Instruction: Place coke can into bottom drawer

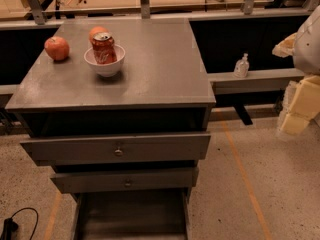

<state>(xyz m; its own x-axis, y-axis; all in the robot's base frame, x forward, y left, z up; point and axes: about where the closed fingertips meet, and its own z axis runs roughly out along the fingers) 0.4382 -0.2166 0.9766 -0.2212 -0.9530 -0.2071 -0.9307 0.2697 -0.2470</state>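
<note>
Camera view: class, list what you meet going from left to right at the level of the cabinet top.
Apple → white bowl holding the coke can → clear bottle → robot arm at the right edge; its gripper is in view.

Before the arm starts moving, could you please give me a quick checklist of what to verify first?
1. Coke can upright in the white bowl: ok.
2. Bottom drawer pulled open: ok.
3. Gripper near the can: not ok, it is at the view's right edge.
4. Orange clear of the can: cannot tell, it sits close behind.
5. Apple apart from the bowl: ok.
</note>
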